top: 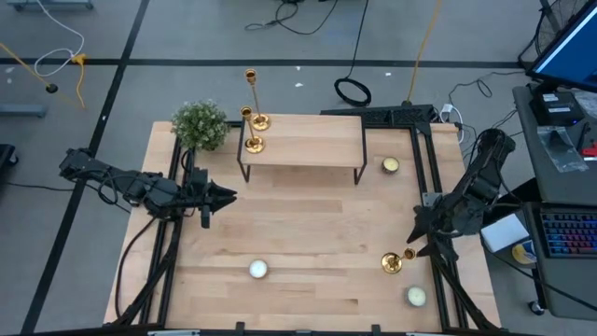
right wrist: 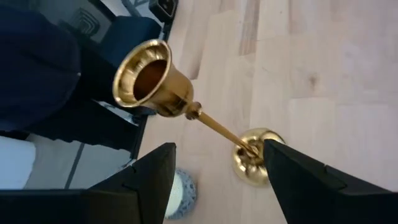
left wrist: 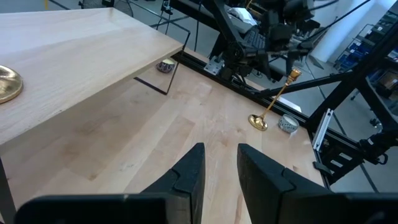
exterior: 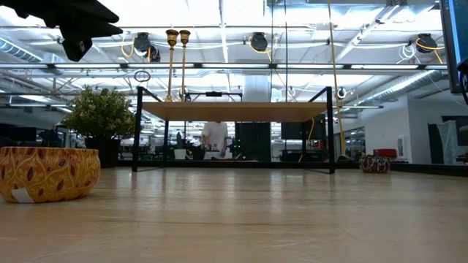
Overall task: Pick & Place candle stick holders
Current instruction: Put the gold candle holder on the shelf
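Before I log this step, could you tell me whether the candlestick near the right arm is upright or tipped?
Upright: the candlestick stands straight, its base on the table and its cup raised toward the right gripper, whose fingers stand open just short of the stem.

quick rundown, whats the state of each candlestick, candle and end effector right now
tall candlestick: upright on the shelf
second candlestick: upright on the shelf, beside the tall one
third candlestick: on the table, upright, not yet on the shelf
right end effector: open, approaching the upright stem
left end effector: slightly open, empty, above the table
three candles: upright on the table
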Action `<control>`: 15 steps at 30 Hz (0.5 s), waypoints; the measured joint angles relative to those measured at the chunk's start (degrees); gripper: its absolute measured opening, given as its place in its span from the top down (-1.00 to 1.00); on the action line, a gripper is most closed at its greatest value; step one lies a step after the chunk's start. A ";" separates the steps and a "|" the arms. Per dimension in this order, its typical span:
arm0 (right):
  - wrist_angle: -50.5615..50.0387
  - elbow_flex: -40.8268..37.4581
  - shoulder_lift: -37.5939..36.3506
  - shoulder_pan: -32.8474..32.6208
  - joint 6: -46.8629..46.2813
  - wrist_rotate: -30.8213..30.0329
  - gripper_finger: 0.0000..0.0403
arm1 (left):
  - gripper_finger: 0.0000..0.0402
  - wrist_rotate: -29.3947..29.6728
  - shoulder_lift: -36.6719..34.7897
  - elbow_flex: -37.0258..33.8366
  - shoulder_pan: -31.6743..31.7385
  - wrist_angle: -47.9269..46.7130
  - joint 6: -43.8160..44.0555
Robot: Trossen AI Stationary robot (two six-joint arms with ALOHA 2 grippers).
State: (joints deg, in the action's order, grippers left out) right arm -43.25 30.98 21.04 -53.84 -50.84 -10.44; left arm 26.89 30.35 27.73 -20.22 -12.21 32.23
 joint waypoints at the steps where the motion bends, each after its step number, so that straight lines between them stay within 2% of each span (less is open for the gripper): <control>1: 1.96 -1.35 0.00 0.00 0.38 0.04 -0.18 | 0.54 0.00 0.01 0.00 0.00 0.00 -0.01; 7: 7.95 -6.43 0.01 0.00 1.82 -0.23 -0.18 | 0.54 0.00 0.00 0.00 0.00 0.02 0.13; 11: 13.09 -8.38 -0.01 0.02 5.23 -3.13 -0.18 | 0.54 0.04 0.02 0.00 0.01 0.07 2.71; 15: 16.33 -9.97 0.02 0.02 8.13 -3.49 -0.18 | 0.54 0.03 0.02 0.00 0.00 0.09 5.10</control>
State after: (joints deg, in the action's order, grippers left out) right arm -26.92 21.00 21.05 -53.82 -42.71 -13.92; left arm 26.92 30.37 27.73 -20.22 -12.12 37.33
